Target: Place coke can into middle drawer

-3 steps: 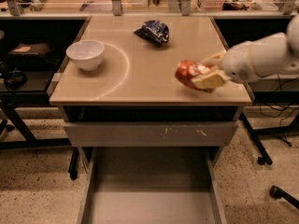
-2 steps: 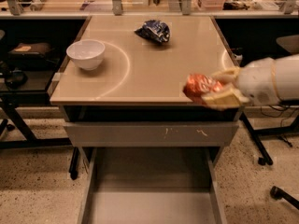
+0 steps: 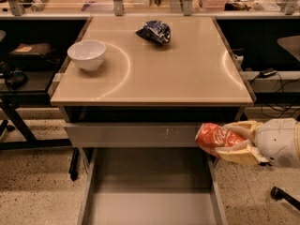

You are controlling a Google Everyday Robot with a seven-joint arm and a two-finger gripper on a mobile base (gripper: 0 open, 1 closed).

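Sideways, the coke can (image 3: 213,136) sits clamped in the cream-fingered gripper (image 3: 229,139), below the table's (image 3: 187,78) front edge and above the open middle drawer's (image 3: 150,196) right wall. Behind it is the scratched drawer front (image 3: 131,134); the tabletop carries a white bowl (image 3: 87,54) and a blue snack bag (image 3: 154,32).

Pretty sure this is a robotics lab or test space, not a home. Speckled hard floor (image 3: 37,196) at lower left, black-framed bench (image 3: 18,123) on the left, loose cables (image 3: 268,72) on the right, and a cluttered shelf (image 3: 243,3) along the top edge. At lower right a robot gripper (image 3: 224,141) is clamped on a coke can (image 3: 216,136), just off the tan-topped table (image 3: 187,74).
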